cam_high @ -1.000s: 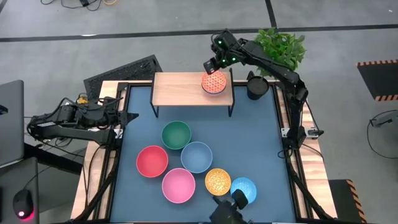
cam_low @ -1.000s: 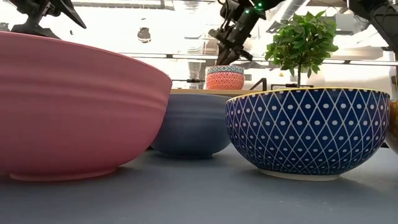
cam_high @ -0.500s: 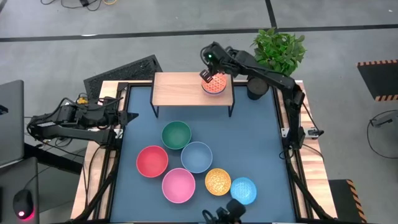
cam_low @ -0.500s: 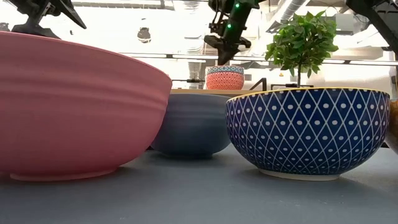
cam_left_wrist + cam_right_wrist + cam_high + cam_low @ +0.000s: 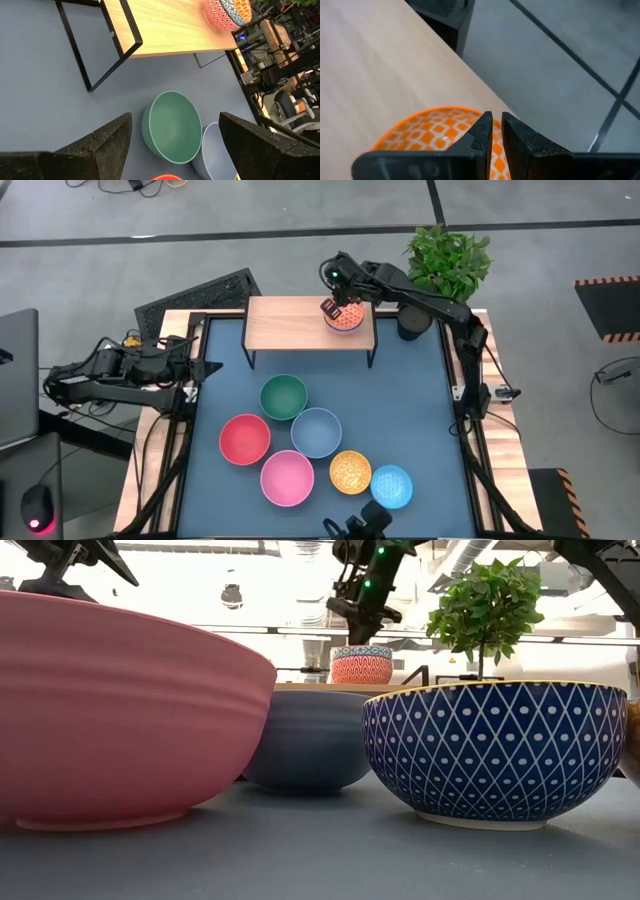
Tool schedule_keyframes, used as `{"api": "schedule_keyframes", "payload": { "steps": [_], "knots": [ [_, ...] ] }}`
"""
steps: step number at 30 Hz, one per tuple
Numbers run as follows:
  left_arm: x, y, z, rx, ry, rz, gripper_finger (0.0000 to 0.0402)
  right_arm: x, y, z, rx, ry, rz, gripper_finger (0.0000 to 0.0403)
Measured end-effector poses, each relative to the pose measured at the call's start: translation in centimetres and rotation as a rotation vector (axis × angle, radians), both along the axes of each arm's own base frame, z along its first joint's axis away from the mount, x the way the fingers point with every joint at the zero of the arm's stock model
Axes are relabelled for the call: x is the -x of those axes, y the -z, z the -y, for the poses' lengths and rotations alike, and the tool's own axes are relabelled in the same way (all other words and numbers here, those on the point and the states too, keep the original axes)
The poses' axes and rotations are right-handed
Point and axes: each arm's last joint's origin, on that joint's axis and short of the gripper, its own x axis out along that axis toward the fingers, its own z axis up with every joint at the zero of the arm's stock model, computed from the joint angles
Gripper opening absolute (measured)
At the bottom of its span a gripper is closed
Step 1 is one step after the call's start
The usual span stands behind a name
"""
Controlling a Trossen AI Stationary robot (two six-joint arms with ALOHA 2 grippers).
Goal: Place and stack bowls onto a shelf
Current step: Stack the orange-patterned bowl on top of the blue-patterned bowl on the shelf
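On the shelf (image 5: 290, 322), the orange bowl (image 5: 345, 317) sits under the right hand (image 5: 331, 308).

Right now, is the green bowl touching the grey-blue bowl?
Apart. The high view shows a strip of blue table between the green bowl and the grey-blue bowl.

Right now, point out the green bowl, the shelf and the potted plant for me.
green bowl (image 5: 284, 397): high view, on its inner hollow.
shelf (image 5: 285, 322): high view, on a bare part of its wooden top.
potted plant (image 5: 447, 255): high view, on its leaves.
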Motion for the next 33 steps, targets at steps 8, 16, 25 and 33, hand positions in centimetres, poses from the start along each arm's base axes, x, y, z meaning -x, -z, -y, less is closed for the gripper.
{"api": "schedule_keyframes", "payload": {
  "steps": [8,16,25,33],
  "knots": [
    [0.0,0.0,0.0,0.000,0.001,0.000,0.0283,-0.4,0.3,0.0,0.009,-0.006,-0.009,0.0065],
    [0.0,0.0,0.0,0.001,0.002,0.000,0.0283,0.1,-0.8,-0.4,0.020,0.001,0.008,0.0065],
    [0.0,0.0,0.1,0.011,0.018,0.000,0.0283,4.1,-4.8,-5.5,-0.008,-0.018,0.078,0.0065],
    [0.0,0.0,0.0,0.004,0.019,-0.003,0.0283,7.5,-1.4,-9.8,-0.009,-0.058,0.295,0.0065]
  ]
}}
